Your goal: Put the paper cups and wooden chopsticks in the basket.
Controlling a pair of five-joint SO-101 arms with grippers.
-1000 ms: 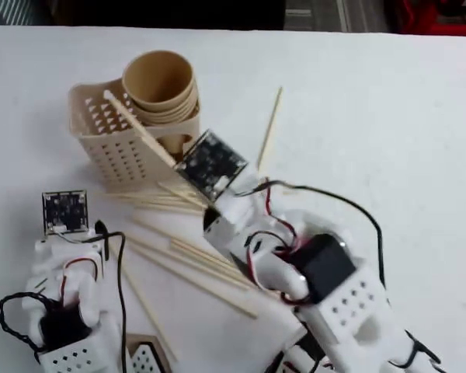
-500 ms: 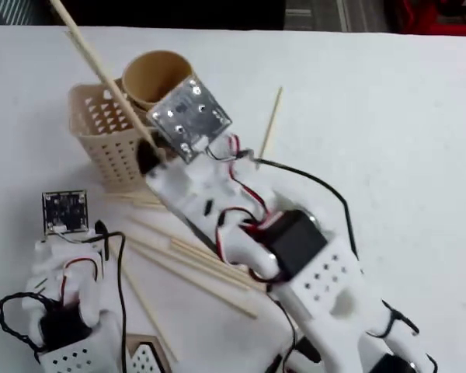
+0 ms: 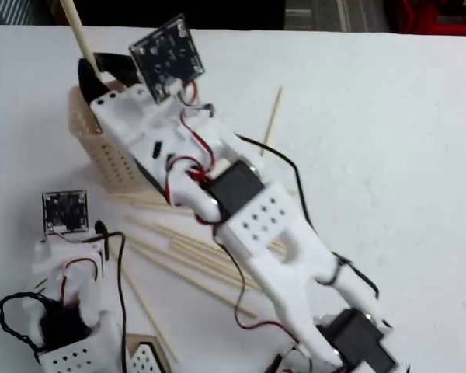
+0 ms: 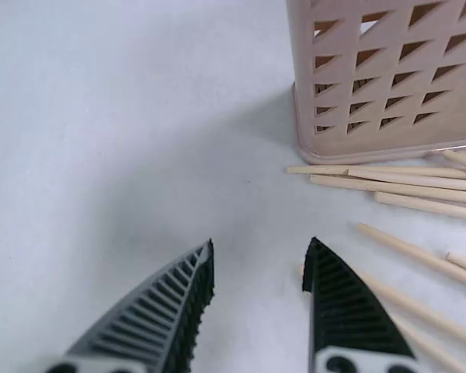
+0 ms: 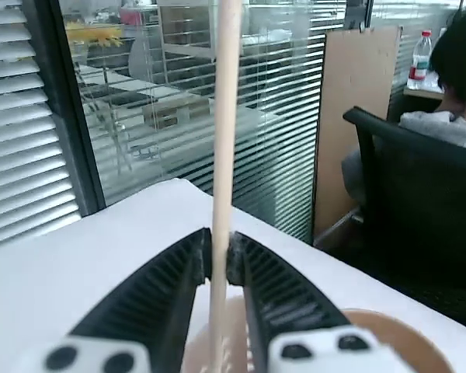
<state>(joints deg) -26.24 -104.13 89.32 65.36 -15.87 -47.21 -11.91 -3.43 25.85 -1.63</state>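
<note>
My right gripper point(image 3: 92, 64) is above the beige perforated basket point(image 3: 101, 151), shut on one wooden chopstick point(image 3: 76, 27) that stands nearly upright. In the right wrist view the chopstick point(image 5: 221, 140) rises between the closed black fingers point(image 5: 179, 280), with the rim of a paper cup point(image 5: 396, 326) just below. The right arm covers the cups in the high view. Several chopsticks point(image 3: 186, 260) lie on the table in front of the basket, and one point(image 3: 272, 120) lies apart to the right. My left gripper point(image 4: 260, 256) is open, low over the table near the basket point(image 4: 380, 78) and the loose chopsticks point(image 4: 388, 185).
The left arm point(image 3: 62, 303) rests at the front left corner. The right arm point(image 3: 248, 225) stretches diagonally across the table's middle, over the scattered sticks. White tabletop point(image 3: 388, 140) stretches to the right.
The right arm rose from the sticks in front of the basket and swung back over it, carrying a chopstick that now stands steeper. The left arm stayed still.
</note>
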